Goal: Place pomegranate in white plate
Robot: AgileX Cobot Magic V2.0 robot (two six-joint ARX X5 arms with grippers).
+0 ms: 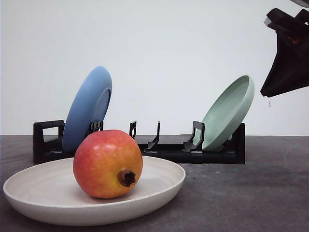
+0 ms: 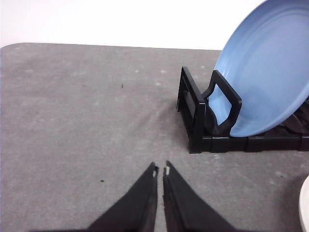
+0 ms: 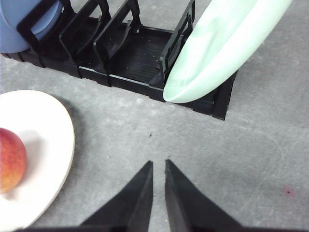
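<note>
The pomegranate [image 1: 107, 163], red fading to orange-yellow with its brown stub facing the camera, rests inside the white plate [image 1: 161, 189] at the front left of the table. In the right wrist view the fruit [image 3: 10, 159] sits on that plate [image 3: 50, 128], well to one side of my right gripper [image 3: 158, 163], whose fingers are shut on nothing. In the front view the right gripper [image 1: 270, 89] hangs high at the upper right, clear of the table. My left gripper [image 2: 161, 169] is shut and empty over bare grey table, with a sliver of the white plate [image 2: 305, 205] at the frame edge.
Behind the white plate stands a black dish rack [image 1: 169, 151]. A blue plate [image 1: 88, 108] leans in its left end and a pale green plate [image 1: 231, 110] in its right end. The grey table stretches bare in front of the rack on the right.
</note>
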